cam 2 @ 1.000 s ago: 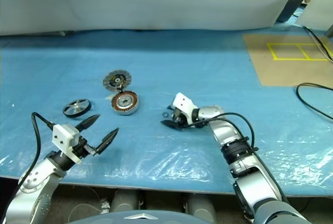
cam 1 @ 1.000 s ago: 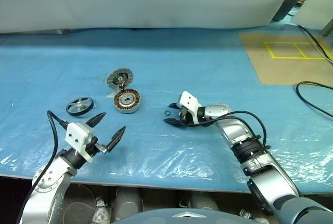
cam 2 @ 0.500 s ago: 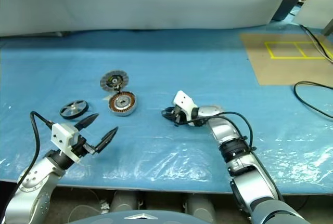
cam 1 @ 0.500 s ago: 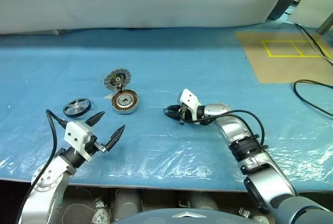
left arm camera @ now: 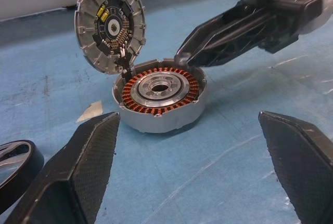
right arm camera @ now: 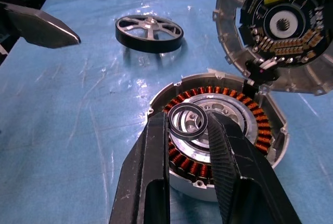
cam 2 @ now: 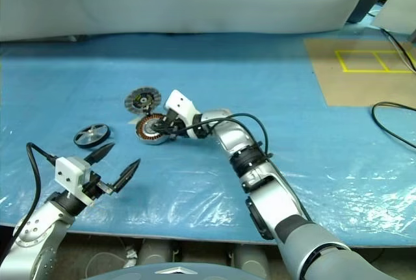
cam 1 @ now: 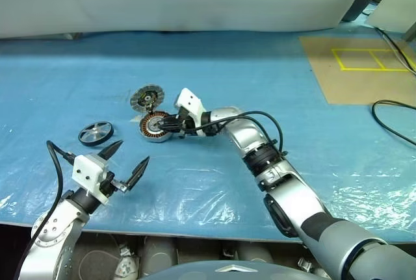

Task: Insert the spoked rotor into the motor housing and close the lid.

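Your right gripper (right arm camera: 190, 130) is pinched on a small dark ring (right arm camera: 188, 121), held just above the centre of the motor housing (cam 1: 158, 126). Your left gripper (cam 1: 125, 160) hangs wide apart and empty, near the front edge of the table (cam 1: 273, 72), well short of the housing.

Around the housing you have bare blue sheet to its right and in front; the white wall lies well behind it. Its lid (cam 1: 147, 97) stands hinged up at the far side, face tilted toward you, so the housing's round opening faces straight up.

Left of the housing, apart from it, the spoked rotor (cam 1: 99, 132) lies flat, hub axis upright, nothing touching it.

A brown board (cam 1: 364, 72) and a black cable (cam 1: 390, 124) sit far right of the housing.
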`<state>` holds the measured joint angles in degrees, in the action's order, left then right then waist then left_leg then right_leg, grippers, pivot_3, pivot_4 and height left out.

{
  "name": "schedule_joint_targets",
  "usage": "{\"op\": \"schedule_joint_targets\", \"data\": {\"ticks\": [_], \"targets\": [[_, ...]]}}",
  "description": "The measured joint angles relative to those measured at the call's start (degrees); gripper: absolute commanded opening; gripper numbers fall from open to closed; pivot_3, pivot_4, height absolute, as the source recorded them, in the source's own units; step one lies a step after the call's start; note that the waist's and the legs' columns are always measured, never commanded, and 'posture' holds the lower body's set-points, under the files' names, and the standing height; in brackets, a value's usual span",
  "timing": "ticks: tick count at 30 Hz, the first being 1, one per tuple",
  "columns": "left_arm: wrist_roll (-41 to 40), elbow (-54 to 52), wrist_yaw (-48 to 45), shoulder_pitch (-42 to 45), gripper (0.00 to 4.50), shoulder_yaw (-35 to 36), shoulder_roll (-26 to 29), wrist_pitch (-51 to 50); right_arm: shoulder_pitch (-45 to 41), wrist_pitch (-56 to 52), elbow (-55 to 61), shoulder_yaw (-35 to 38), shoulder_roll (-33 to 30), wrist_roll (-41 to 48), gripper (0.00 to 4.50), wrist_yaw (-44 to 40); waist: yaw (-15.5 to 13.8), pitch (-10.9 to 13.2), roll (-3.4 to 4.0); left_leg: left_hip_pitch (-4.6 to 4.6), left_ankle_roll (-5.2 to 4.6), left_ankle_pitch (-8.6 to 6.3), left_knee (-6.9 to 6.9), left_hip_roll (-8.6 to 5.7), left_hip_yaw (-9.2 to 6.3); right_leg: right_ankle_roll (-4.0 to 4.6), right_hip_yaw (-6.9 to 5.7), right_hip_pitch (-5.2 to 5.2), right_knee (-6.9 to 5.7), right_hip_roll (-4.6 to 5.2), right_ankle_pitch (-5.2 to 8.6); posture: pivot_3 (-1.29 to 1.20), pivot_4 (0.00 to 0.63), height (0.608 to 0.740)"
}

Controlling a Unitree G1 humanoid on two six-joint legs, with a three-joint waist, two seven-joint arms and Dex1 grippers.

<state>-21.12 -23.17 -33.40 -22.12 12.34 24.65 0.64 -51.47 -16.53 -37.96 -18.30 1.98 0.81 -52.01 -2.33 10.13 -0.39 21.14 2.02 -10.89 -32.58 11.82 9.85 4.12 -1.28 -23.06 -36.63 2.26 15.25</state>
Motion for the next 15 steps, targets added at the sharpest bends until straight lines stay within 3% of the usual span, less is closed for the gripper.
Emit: {"op": "schedule_joint_targets", "data": {"ticks": [7, 15], "targets": [[0.2, -1.2, 1.4, -1.2, 4.5, 0.1, -0.3, 0.0, -7.6, 6.4, -15.5, 0.1, 3.6, -3.2, 0.65, 6.0, 0.0, 0.0, 0.02, 0.0, 0.03, 0.01, -0.03, 0.02, 0.04, 0.01, 0.0, -0.01, -0.01, -0.01, 0.0, 0.0, 0.15, 0.74], [0.2, -1.2, 1.5, -1.4, 4.5, 0.1, -0.4, 0.0, -11.2, 12.5, -24.4, 0.8, 5.1, -5.0, 0.65, 8.4, 0.0, 0.0, 0.03, 0.0, 0.02, 0.01, -0.03, 0.03, 0.08, 0.01, 0.0, -0.01, -0.04, -0.01, 0.0, 0.0, 0.15, 0.74]]}}
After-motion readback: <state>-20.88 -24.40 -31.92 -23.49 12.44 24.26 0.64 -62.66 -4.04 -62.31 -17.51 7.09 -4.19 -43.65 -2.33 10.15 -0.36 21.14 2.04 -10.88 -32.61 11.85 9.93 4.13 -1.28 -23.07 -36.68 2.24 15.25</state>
